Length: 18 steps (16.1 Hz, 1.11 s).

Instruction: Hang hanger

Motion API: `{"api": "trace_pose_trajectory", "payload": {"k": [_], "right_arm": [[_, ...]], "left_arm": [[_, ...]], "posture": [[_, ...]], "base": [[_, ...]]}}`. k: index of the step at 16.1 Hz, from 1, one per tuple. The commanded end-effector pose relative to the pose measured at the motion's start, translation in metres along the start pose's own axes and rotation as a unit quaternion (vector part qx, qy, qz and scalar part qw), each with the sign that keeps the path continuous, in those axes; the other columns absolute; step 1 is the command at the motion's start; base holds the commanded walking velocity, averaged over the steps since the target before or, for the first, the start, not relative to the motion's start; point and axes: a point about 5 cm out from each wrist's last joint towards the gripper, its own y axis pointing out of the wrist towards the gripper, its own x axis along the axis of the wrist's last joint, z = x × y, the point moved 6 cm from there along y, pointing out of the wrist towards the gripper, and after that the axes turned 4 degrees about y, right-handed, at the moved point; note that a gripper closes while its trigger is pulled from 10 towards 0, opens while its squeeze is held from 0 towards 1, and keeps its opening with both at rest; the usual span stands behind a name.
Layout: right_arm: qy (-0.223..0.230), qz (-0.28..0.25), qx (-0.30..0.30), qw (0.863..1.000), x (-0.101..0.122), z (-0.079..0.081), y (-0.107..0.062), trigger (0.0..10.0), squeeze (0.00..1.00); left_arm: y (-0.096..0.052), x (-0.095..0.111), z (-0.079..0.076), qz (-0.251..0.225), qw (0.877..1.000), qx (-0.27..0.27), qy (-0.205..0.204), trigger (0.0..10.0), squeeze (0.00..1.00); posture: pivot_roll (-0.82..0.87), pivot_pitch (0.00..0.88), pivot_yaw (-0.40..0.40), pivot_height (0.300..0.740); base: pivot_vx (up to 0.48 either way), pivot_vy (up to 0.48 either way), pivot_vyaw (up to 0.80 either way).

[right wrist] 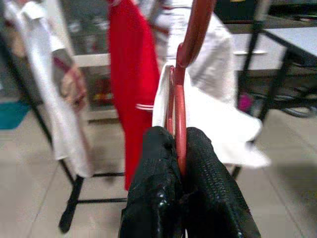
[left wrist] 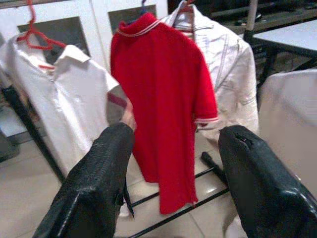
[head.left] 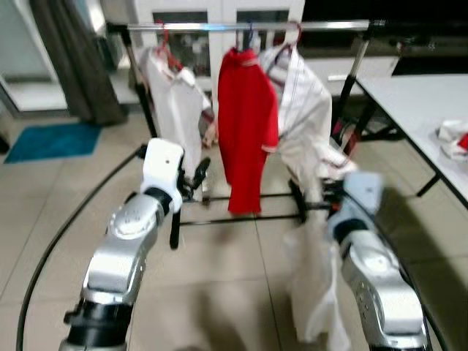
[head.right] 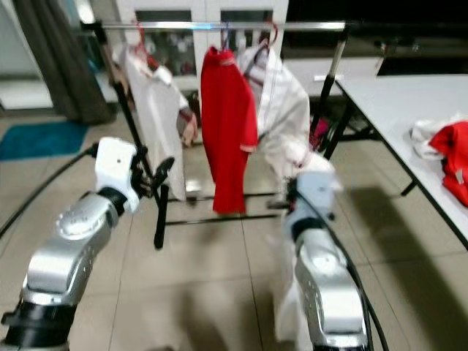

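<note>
Right gripper [right wrist: 181, 163]: clamped on red hanger [right wrist: 190, 44]; thin grip may twist.
Left gripper [left wrist: 173, 163]: open, empty.
Rail [head.left: 241, 27]: crowded; hook could miss.

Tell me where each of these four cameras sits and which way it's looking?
Left eye view: on the head, looking forward and down at the clothes rail with its red shirt; both silver arms show.
Right eye view: the head's other eye, same scene, plus the table.
Left wrist view: on the left arm, looking between the open left gripper at the red shirt.
Right wrist view: on the right arm, looking along the right gripper, shut on a red hanger carrying a white garment.
All four share the red shirt.
</note>
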Motion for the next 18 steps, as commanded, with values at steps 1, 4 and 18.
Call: {"api": "trace_pose_trajectory", "payload": {"k": [1, 4, 18], "right_arm": [[-0.007, -0.012, 0.014, 1.0, 0.008, 0.001, -0.003, 10.0, 0.0], [-0.009, 0.004, 0.047, 0.999, 0.002, 0.01, -0.005, 10.0, 0.0], [-0.01, 0.0, 0.015, 1.0, 0.004, -0.004, 0.002, 10.0, 0.0]], "left_arm": [[0.0, 0.003, -0.008, -0.007, 1.0, -0.01, -0.001, 10.0, 0.0], [-0.003, 0.0, -0.005, -0.003, 1.0, -0.006, 0.0, 10.0, 0.0], [-0.006, 0.001, -0.008, -0.001, 1.0, -0.019, 0.015, 10.0, 0.0]], "posture": [[0.0, 0.032, -0.006, 0.74], [0.01, 0.028, -0.016, 0.74], [0.02, 0.022, -0.018, 0.74]], "base": [[0.375, 0.0, 0.8], [0.372, 0.0, 0.53], [0.376, 0.0, 0.0]]}}
